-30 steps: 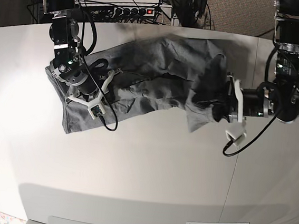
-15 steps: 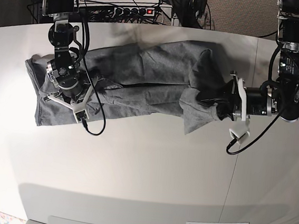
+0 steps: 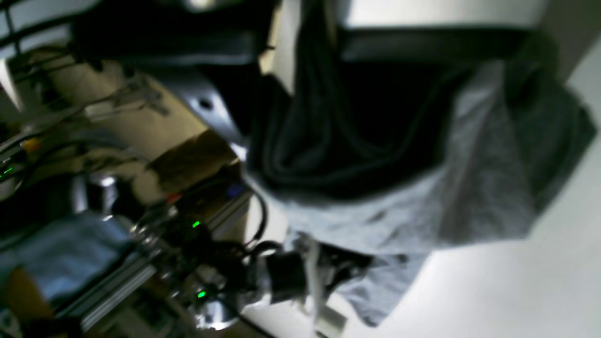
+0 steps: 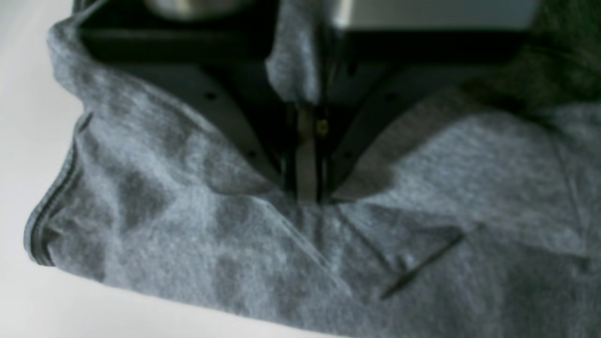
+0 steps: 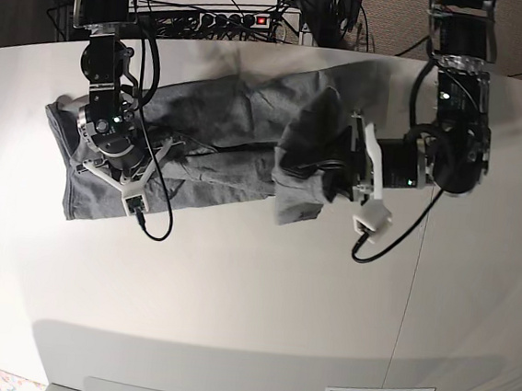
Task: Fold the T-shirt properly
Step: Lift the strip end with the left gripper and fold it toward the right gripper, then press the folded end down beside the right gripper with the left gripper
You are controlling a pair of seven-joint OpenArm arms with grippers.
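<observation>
Now the raised end of the T-shirt (image 5: 205, 107) has been carried by the left arm (image 5: 457, 131) from the right side of the base frame towards its middle. Before, this end was hanging farther to the right; at present it is bunched near the centre, with its lower tip close to the table (image 5: 233, 294). The cloth is clamped between the left jaws, and a deep, dark fold is formed around them in the left wrist view.

The part at the left of the base frame has been spread outwards since one second ago, and it has been kept almost unchanged in the last half second. There, the jaws of the right arm (image 5: 109, 88) are pressed together at the cloth; whether a layer is pinched between their tips cannot be told.

By this, it seems that the right end is being brought inwards over the body, while the left end is being steadied. The fold is judged to be only partly made. The raised end should be laid down flat, because wrinkles could otherwise be trapped under it.
</observation>
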